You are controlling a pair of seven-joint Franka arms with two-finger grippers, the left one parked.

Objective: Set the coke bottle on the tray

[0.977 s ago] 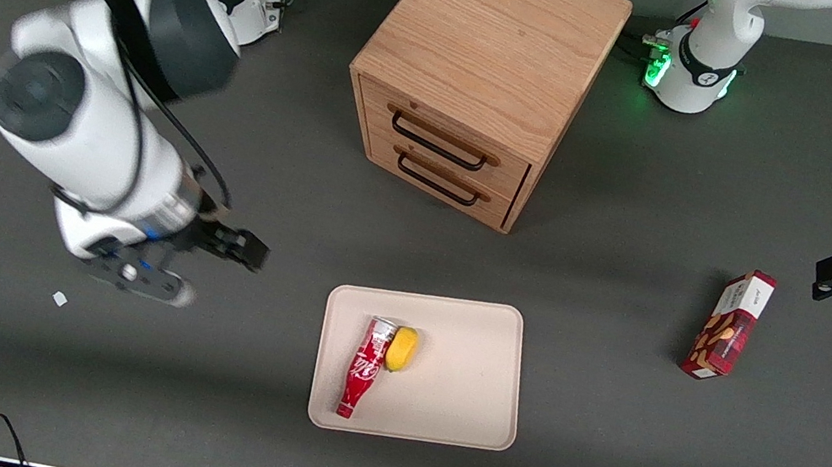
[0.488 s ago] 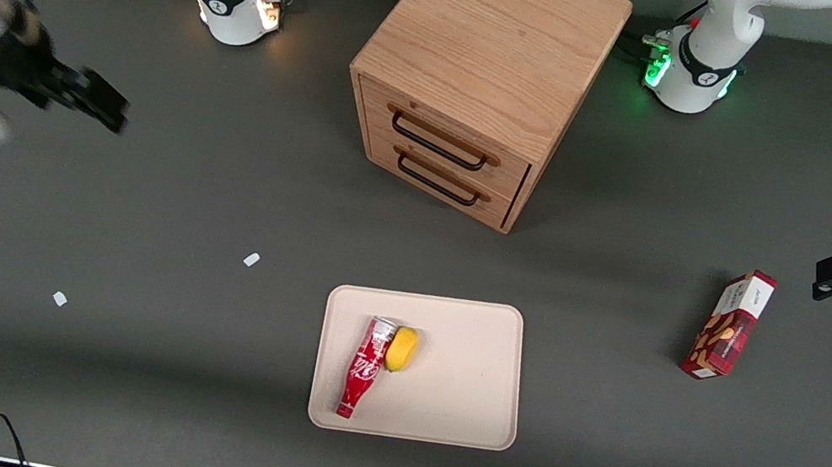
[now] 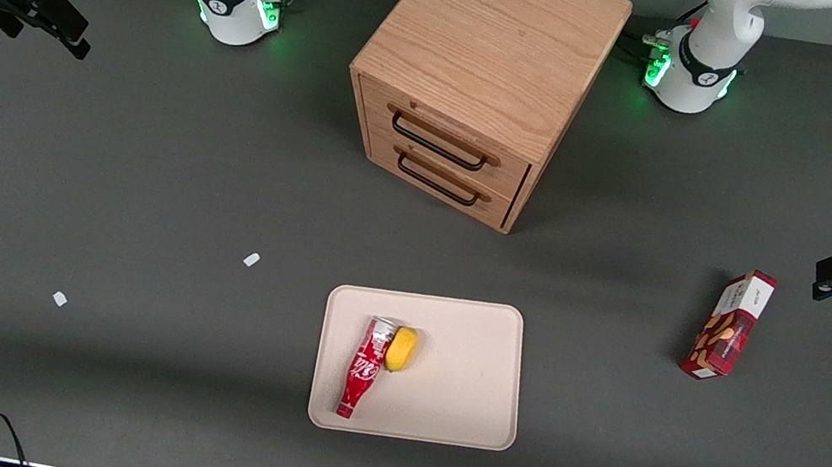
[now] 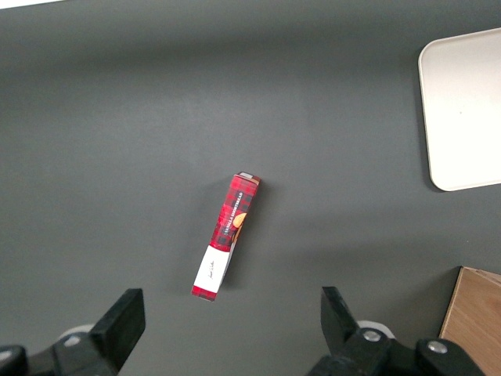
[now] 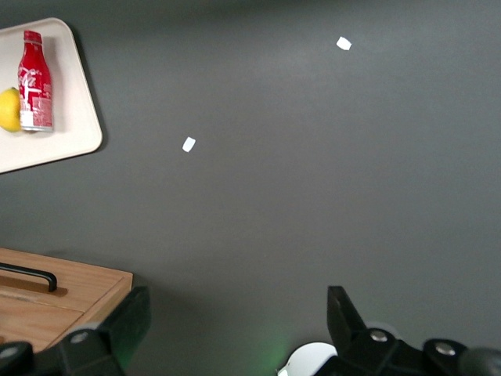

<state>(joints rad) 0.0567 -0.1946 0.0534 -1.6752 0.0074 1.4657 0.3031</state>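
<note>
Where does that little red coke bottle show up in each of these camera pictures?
Front view: the coke bottle lies on its side on the tray, touching a yellow fruit.
Right wrist view: the same bottle on the tray, fruit beside it; the open gripper is high, far off.
Left wrist view: bottle not in it.
Shared landmark: the tray.

Dark grey table w/ wooden 2-drawer cabinet, well apart from claw, toward parked arm's end; even lighting.
</note>
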